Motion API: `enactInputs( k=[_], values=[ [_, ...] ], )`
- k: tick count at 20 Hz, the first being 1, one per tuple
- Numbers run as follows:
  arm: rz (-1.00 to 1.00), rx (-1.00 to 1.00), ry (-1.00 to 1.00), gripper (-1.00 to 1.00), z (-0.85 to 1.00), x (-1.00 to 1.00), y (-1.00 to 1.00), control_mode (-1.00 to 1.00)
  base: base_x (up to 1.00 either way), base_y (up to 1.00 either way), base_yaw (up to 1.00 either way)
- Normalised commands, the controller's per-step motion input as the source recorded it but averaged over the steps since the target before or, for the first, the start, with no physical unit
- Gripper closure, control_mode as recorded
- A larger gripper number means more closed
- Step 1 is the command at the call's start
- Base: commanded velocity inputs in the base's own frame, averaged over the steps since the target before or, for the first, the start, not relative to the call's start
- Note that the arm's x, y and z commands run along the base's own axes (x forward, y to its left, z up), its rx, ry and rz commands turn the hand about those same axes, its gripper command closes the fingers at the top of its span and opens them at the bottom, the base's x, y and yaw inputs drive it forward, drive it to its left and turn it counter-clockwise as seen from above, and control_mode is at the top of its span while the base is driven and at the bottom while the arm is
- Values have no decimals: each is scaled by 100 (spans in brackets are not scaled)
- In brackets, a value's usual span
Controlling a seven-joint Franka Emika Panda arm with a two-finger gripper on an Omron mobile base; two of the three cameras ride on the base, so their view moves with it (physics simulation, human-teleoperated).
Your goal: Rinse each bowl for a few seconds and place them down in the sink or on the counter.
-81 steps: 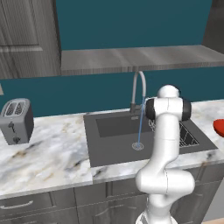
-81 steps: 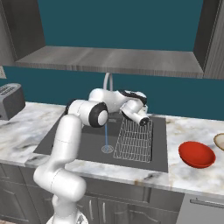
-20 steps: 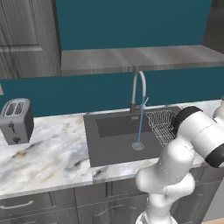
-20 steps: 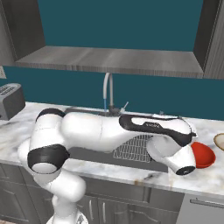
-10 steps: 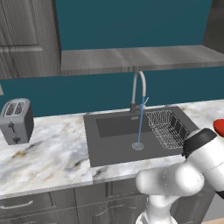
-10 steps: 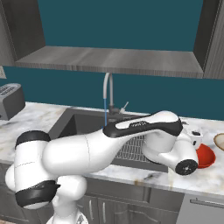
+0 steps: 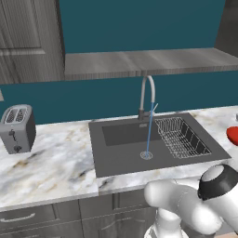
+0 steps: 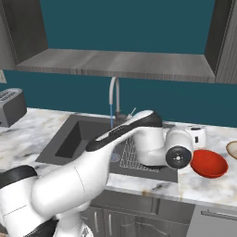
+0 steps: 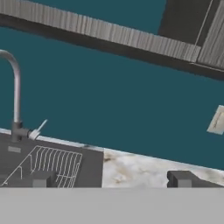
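Note:
The glossy red bowl (image 8: pixel 209 163) sits on the marble counter (image 8: pixel 203 186) right of the sink (image 8: pixel 74 138); its rim also peeks in at the right edge as the red bowl (image 7: pixel 232 134). A sliver of the pale tan bowl (image 8: pixel 232 149) lies beyond it. My gripper (image 8: pixel 196 135) hovers just above and behind the red bowl's left rim. In the hand view my gripper (image 9: pixel 113 179) is open, fingertips (image 9: pixel 41 178) wide apart with nothing between them, looking over the counter (image 9: pixel 140 168) at the teal wall. Water runs from the faucet (image 7: pixel 147 95) into the sink (image 7: pixel 121 158).
A wire mesh dish basket (image 7: pixel 181 135) fills the sink's right side and shows as the basket (image 9: pixel 54 164) in the hand view. A toaster (image 7: pixel 17 128) stands far left on the counter (image 7: pixel 56 162). A grey shelf (image 8: pixel 120 62) hangs overhead.
The arm has swung right, from over the sink and basket to above the red bowl on the counter. The water has kept running and the bowls have not moved.

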Motion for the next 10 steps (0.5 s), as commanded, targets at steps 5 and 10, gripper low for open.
enactInputs(
  k=[5, 10],
  values=[
    [-13, -18, 27, -100, 15, 0, 5, -100, 0, 0, 0],
    [-17, -16, 27, -100, 9, 0, 0, -100, 0, 0, 0]
  ],
)
